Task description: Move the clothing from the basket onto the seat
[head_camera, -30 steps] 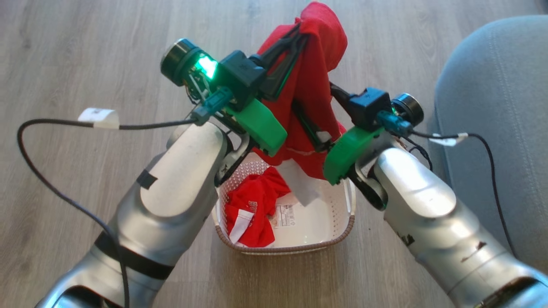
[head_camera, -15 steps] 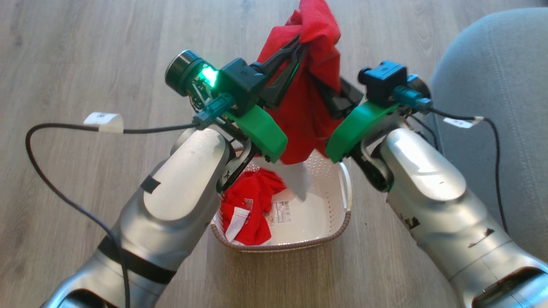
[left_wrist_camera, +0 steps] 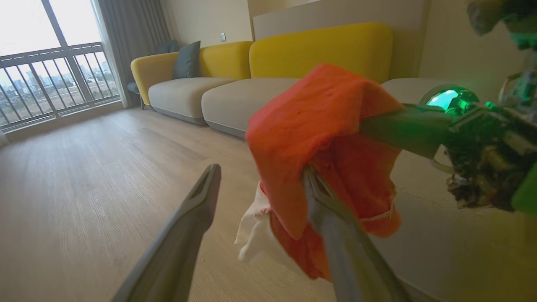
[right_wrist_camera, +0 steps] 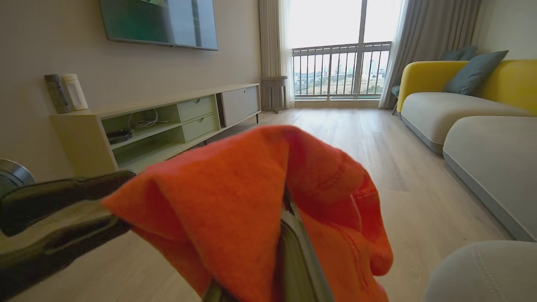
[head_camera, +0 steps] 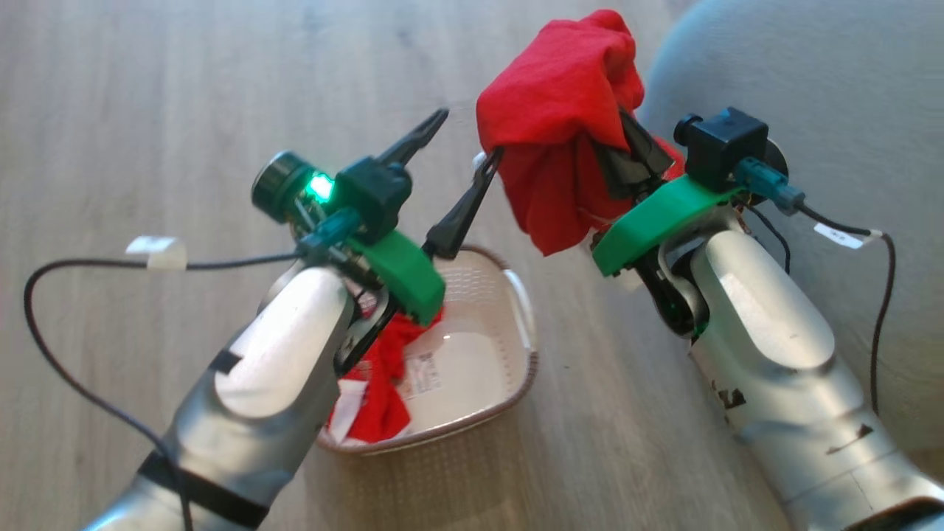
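A red garment [head_camera: 568,140] is pinched by the right tool [head_camera: 628,151] and held high beside the seat [head_camera: 811,88], seemingly for carrying over, while the left tool [head_camera: 468,136] is spread wide above the basket [head_camera: 520,295].

Bright daylight pours through the window [right_wrist_camera: 331,46] (blown white); close foreground looks blurred.

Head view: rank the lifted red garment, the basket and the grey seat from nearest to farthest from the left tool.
From the left tool:
1. lifted red garment, right beside one fingertip, toward the robot's right.
2. basket, on the floor below, under the left arm.
3. grey seat, far right, beyond the right arm.
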Robot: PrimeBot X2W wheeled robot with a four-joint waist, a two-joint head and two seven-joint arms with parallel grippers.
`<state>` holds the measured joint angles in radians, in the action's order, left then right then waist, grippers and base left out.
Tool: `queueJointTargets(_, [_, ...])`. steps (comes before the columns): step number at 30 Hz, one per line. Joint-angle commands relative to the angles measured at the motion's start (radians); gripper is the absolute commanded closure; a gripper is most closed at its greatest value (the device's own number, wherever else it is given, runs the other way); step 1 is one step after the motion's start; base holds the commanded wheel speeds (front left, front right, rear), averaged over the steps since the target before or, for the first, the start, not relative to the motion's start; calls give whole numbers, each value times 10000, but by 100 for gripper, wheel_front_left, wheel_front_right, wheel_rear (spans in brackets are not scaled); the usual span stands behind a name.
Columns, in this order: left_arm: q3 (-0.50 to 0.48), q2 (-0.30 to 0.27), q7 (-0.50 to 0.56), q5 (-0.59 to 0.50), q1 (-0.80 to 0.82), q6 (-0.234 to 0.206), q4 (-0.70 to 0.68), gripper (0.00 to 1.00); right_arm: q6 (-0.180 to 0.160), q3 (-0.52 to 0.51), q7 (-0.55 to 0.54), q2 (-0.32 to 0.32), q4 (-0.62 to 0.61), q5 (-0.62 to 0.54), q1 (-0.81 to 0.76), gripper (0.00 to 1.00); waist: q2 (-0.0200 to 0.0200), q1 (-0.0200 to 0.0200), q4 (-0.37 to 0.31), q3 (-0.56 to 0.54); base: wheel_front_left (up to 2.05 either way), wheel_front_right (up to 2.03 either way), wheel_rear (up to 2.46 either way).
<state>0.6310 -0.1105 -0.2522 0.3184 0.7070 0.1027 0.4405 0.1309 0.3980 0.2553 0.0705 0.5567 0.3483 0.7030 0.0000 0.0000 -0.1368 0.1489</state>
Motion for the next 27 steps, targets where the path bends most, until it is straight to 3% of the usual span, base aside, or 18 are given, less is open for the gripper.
queueJointTargets(1, [-391, -335, -92, 67, 63, 21, -341, 0, -2, 58, 65, -197, -476, -48, -9, 100, 0, 0, -913, -73, 0, 0, 0])
queueJointTargets(14, [-704, -735, -94, 51, -1191, 11, -733, 0, -2, -98, 65, -168, -1180, -53, -781, 100, 0, 0, -3981, -281, 0, 0, 0])
queueJointTargets(21, [-544, -416, -94, -6, -1312, 162, -812, 0, -2, -1250, 65, 98, -1952, -429, -1665, 100, 0, 0, -4202, -59, 0, 0, 0])
queueJointTargets(27, [-356, -497, -95, -154, -1316, 238, -878, 0, -2, -1778, 65, 530, -2516, -902, -1934, 100, 0, 0, -4271, 490, 0, 0, 0])
